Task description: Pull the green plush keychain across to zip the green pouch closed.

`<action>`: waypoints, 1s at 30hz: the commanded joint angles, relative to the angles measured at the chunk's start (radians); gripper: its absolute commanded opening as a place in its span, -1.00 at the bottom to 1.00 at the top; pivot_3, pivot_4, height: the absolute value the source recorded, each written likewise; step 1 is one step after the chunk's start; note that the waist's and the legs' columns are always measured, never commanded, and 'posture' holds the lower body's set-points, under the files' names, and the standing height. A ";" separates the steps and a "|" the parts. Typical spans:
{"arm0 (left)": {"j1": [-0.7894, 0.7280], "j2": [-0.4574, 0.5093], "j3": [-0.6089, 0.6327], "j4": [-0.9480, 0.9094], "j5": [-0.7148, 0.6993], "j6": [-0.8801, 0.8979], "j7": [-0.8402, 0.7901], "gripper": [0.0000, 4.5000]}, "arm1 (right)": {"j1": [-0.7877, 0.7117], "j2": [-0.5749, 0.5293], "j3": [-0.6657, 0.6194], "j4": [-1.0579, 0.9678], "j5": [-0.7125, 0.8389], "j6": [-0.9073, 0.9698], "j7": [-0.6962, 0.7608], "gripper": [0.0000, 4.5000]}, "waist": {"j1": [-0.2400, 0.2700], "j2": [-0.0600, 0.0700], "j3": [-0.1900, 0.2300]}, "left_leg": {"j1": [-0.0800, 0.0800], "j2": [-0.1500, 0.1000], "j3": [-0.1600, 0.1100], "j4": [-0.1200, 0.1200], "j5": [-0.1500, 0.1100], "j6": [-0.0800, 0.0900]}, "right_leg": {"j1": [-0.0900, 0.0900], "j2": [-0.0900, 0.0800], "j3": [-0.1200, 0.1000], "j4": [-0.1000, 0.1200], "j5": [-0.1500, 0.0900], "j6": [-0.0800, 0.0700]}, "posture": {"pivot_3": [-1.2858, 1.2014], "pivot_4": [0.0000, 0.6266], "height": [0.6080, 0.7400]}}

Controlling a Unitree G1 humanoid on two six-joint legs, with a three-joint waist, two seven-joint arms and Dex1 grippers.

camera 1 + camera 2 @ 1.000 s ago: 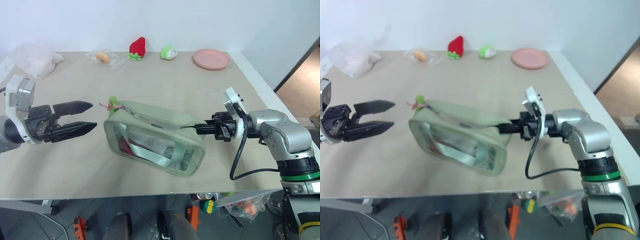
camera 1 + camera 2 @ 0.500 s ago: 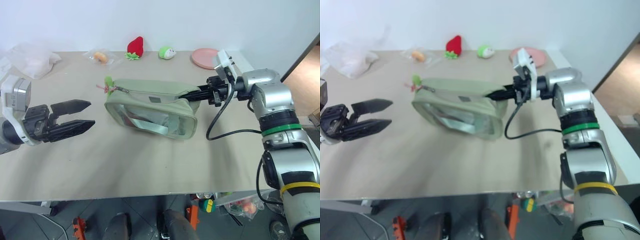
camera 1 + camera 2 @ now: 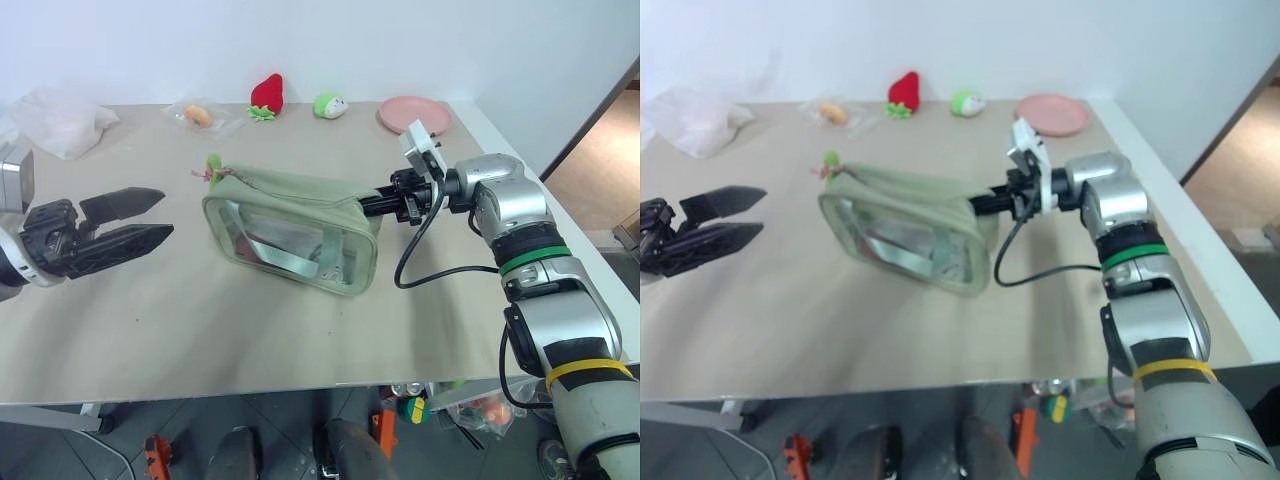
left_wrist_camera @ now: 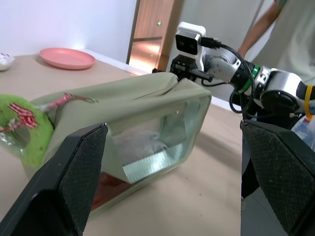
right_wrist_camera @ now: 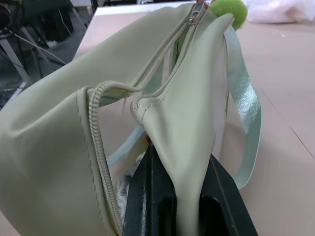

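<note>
On my beige tabletop point(image 3: 250, 330), the boxy sage-green fabric pouch point(image 3: 290, 225) lies mid-surface (white wall behind). My right gripper point(image 3: 372, 203) pinches its end; my left gripper point(image 3: 150, 215) gapes, near the small bright-green plush keychain point(image 3: 213, 163).

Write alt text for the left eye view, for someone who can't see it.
A robot's right claw pinches one end of a pale green pouch on a beige table, while its open left claw hovers short of the other end, where a small green keychain hangs from the zipper. At the back lie a strawberry plush, a pink plate and clear bags.
</note>
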 commanded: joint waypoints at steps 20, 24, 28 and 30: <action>-0.050 0.058 0.045 0.009 -0.070 0.055 0.032 1.00 | -0.003 0.061 0.051 0.003 0.075 -0.015 0.059 -0.83 | 0.000 0.000 0.000 | 0.001 0.003 0.000 0.000 0.001 -0.001 | 0.000 0.003 0.000 0.000 0.001 -0.002 | 0.03 -0.52 1.00; -0.033 0.085 0.033 -0.003 -0.078 0.078 -0.010 1.00 | -0.007 0.056 0.019 0.014 0.072 -0.015 0.059 -0.83 | 0.000 0.000 0.000 | 0.001 0.003 0.000 0.000 0.001 -0.001 | 0.000 0.003 0.000 0.000 0.001 -0.002 | 0.03 -0.52 1.00; 0.069 0.149 0.010 0.004 0.039 0.041 -0.108 1.00 | 0.000 0.056 -0.021 0.008 0.046 -0.052 0.041 -0.83 | 0.001 0.000 0.000 | 0.001 0.003 0.000 0.000 0.001 -0.002 | 0.000 0.003 0.000 0.000 0.001 -0.002 | 0.03 -0.52 1.00; 0.074 0.151 0.012 0.017 0.048 0.034 -0.112 1.00 | 0.007 0.050 -0.020 -0.009 0.033 -0.045 0.051 -0.83 | -0.001 0.000 0.000 | 0.001 0.003 0.001 -0.001 0.001 -0.002 | 0.000 0.003 0.000 0.000 0.001 -0.002 | 0.03 -0.52 1.00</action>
